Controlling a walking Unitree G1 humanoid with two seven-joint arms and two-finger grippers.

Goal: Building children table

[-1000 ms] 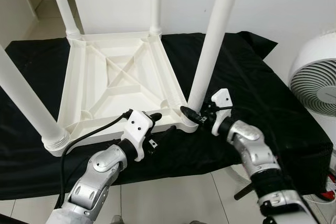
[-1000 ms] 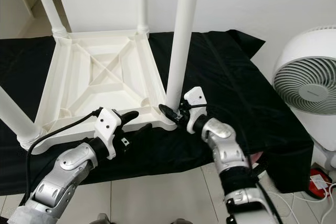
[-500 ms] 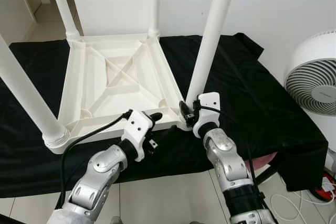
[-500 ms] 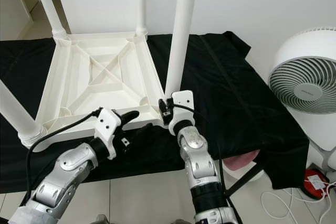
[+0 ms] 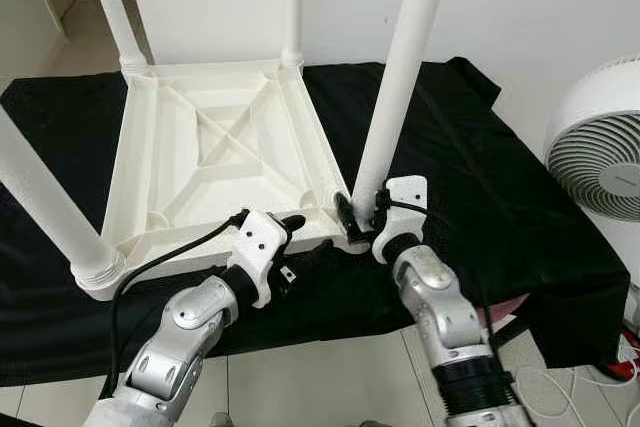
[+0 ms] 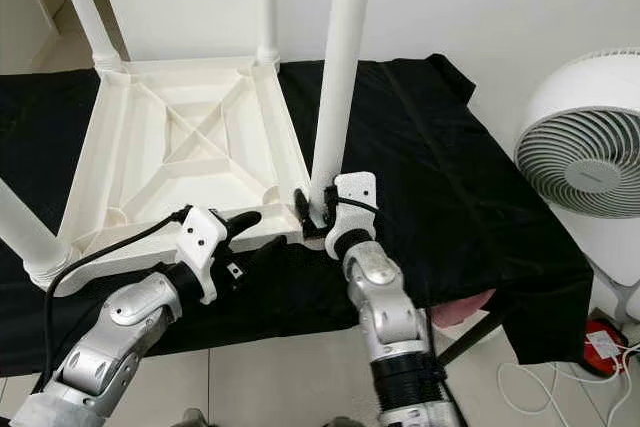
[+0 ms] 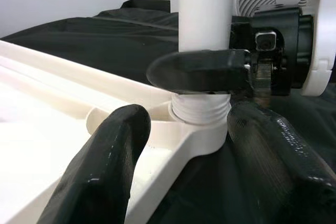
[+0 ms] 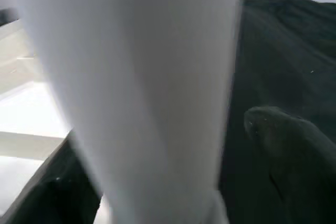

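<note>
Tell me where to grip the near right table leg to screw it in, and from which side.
Grip the leg low on its round shaft, just above the threaded collar, coming in level from the near side. The shaft stands upright and is smooth and round, so fingers can straddle it there; higher up, a push would likely tilt it more. The right gripper already sits there, and the left gripper straddles the tabletop rim.

Black-draped table (image 5: 520, 197) (upturned table (image 5: 225, 162) atop)
</note>
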